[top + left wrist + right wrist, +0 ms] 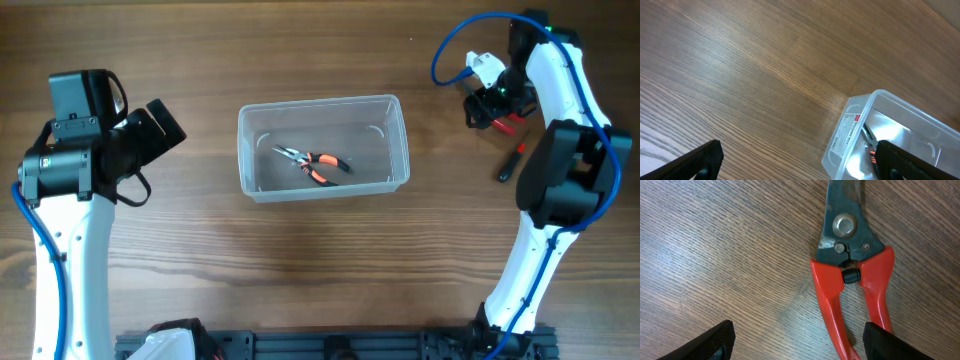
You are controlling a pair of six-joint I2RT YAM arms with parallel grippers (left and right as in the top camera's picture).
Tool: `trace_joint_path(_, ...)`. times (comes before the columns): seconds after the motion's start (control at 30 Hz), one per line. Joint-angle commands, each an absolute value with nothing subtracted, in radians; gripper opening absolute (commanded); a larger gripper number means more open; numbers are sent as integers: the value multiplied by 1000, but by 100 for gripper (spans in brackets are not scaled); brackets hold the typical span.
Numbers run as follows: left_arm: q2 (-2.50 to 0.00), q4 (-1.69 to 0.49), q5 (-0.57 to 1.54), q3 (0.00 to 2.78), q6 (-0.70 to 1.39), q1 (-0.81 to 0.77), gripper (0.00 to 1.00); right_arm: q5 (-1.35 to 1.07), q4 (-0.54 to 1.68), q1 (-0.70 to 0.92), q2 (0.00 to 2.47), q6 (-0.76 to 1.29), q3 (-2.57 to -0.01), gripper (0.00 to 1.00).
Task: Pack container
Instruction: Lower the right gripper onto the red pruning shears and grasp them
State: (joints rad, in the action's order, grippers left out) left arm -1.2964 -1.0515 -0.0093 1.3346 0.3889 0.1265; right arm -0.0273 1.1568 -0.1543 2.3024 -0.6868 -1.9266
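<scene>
— Where's the container (320,103)?
— We see it mid-surface (200,250), at three o'clock from our left pincer (797,152); pliers (313,164) lie inside; that pincer gapes.
— Our right pincer (807,347)?
— Spread too; above red-handled snips (845,227), at three o'clock.

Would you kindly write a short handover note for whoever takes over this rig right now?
Left gripper: open, empty, off to the left of the clear plastic rectangular container.
Right gripper: open, over the red-handled metal cutters lying on the wooden table; not yet gripped.
Done: orange-handled needle-nose pliers lie inside the container.
Left: close on the cutters and pack them; then probably the small black-and-red tool on the table nearby, too small to identify.
</scene>
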Motion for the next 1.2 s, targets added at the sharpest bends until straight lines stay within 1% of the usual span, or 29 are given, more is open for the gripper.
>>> trace_joint_path(0.0,-1302,-1052,3,1342,398,131,100,-89,1156,-162,2321,-707,-1916,82)
trace_joint_path(0.57,-1302,-1060,11,1342,398,125,100,-105,1055,-172,2322,-685,-1744,81)
trace_joint_path(0.73,-1302,-1072,11,1342,398,124,100,-102,1039,-171,2322,-674,-1742,57)
trace_joint_path(0.87,-1302,-1075,11,1342,398,119,100,-101,1031,-172,2322,-625,-1742,45)
trace_joint_path(0.93,-1302,-1075,11,1342,398,115,100,-102,1028,-171,2322,-617,-1742,43)
trace_joint_path(1.0,-1302,-1075,11,1342,398,114,100,-102,1029,-171,2322,-617,-1742,34)
trace_joint_path(1.03,-1302,-1075,11,1342,398,114,100,-102,1029,-171,2322,-616,-1742,27)
trace_joint_path(1.07,-1302,-1075,10,1342,398,114,100,-102,1028,-171,2322,-609,-1742,23)
trace_joint_path(1.13,-1302,-1075,10,1342,398,114,100,-102,1026,-172,2322,-598,-1742,17)
trace_joint_path(1.17,-1302,-1075,10,1342,398,114,100,-102,1025,-171,2322,-597,-1742,16)
